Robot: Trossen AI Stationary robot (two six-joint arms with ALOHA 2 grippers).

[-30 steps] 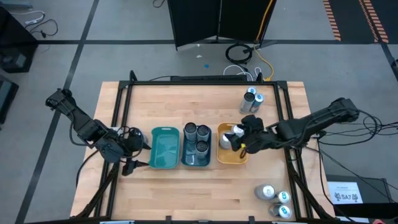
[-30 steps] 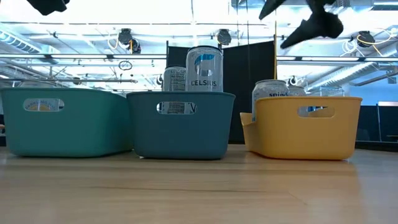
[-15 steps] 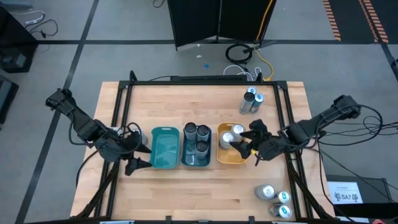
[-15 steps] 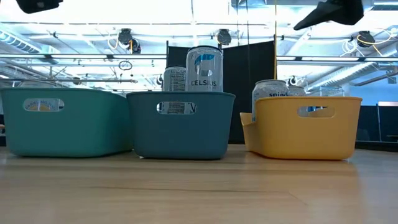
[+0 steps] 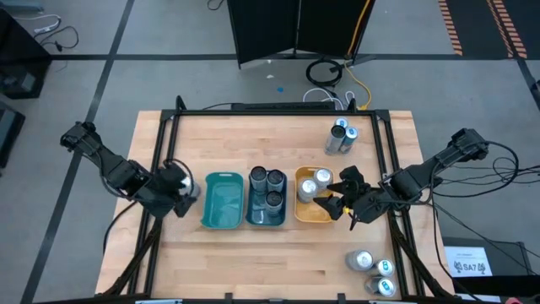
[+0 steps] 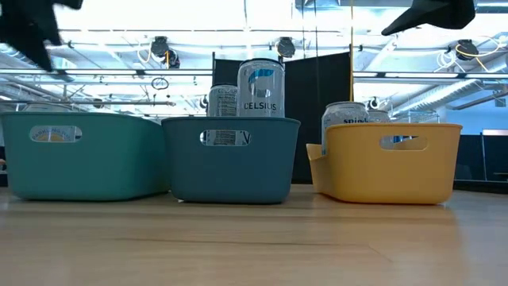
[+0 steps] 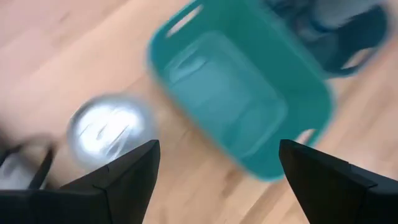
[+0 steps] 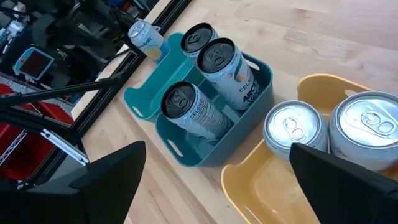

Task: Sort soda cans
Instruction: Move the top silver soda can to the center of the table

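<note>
Three bins sit in a row mid-table: teal bin (image 5: 223, 201) at 9 o'clock of the row, dark blue bin (image 5: 267, 199) in the middle, yellow bin (image 5: 314, 199) at 3 o'clock. Teal bin is bare inside. Blue bin holds three upright cans (image 8: 217, 62); yellow bin holds two silver-topped cans (image 5: 315, 181). Left gripper (image 5: 179, 190) hangs just off the teal bin's 9 o'clock edge, fingers (image 7: 127, 177) spread apart with nothing between them; its wrist view shows a silver can (image 7: 111, 127) standing on the wood beside the teal bin, image blurred. Right gripper (image 5: 339, 199) sits at the yellow bin's 3 o'clock rim, above it, fingers (image 8: 106, 177) spread wide and holding nothing. Three more cans (image 5: 341, 137) stand together toward 1 o'clock on the table (image 5: 253, 135); another three cans (image 5: 374, 270) cluster at the 5 o'clock corner. Low view: a "CELSIUS" can (image 6: 260, 94) rises above the blue bin's rim.
</note>
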